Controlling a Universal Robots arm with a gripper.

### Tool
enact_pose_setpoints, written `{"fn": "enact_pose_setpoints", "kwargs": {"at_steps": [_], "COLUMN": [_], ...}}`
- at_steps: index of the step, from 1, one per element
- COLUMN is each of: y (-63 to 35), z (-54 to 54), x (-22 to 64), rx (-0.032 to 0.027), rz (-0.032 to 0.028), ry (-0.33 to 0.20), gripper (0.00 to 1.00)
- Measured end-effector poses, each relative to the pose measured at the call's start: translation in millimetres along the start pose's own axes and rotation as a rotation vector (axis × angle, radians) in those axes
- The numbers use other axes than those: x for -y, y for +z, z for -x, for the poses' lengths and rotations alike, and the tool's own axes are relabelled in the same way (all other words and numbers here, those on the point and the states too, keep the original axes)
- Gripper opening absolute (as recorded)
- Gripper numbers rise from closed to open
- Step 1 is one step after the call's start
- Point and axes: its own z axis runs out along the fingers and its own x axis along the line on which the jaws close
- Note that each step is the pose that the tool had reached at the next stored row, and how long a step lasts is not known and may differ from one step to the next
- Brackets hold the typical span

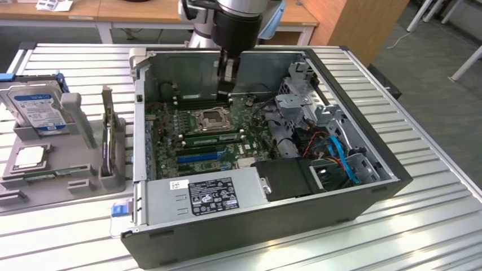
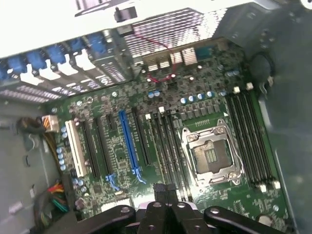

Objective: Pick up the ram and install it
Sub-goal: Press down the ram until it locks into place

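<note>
the gripper (image 1: 226, 90) is seen lowered inside the open computer case (image 1: 362, 152), well above the motherboard (image 1: 203, 141) beside the empty cpu socket (image 1: 212, 118); its jaws are closed together. a ram stick (image 1: 214, 135) is seated in a slot just nearer than the socket. a hard drive (image 1: 39, 110) is held in the grey tray (image 1: 45, 192) on the counter (image 1: 437, 186), at the exterior view's left.

The exterior view looks down at an angle from above on the open computer case (image 1: 263, 164) lying on a slatted table (image 1: 421, 226), taking in the whole case. The wrist view looks steeply down into the case, from well above the motherboard (image 2: 161, 131). Both views share the CPU socket (image 1: 211, 118).
</note>
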Motion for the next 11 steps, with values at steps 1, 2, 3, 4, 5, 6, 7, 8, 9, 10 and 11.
{"fn": "enact_pose_setpoints", "kwargs": {"at_steps": [1,2,3,4,5,6,7,8,9,10,11], "y": [-0.1,-0.3,-0.5,-0.8,-1.3,-1.7,-2.0,-2.5,-2.9,-3.2,-3.4], "z": [0.0,0.0,0.0,-0.1,-0.1,0.0,0.0,0.0,-0.1,-0.2,-0.2], "x": [0.0,0.0,0.0,-0.1,-0.1,-0.1,0.0,0.0,-0.1,-0.2,-0.2], "rx": [0.0008,0.0016,0.0019,0.0019,0.0015,0.0007,-0.0005,-0.0024,-0.0053,-0.0087,-0.0124], "rz": [0.0006,0.0011,0.0015,0.0018,0.0019,0.0016,0.0010,0.0000,-0.0013,-0.0035,-0.0063], "ry": [0.016,0.031,0.045,0.058,0.073,0.085,0.096,0.107,0.118,0.129,0.139], "gripper": [0.11,0.11,0.11,0.11,0.11,0.11,0.11,0.11,0.11,0.11,0.11]}}
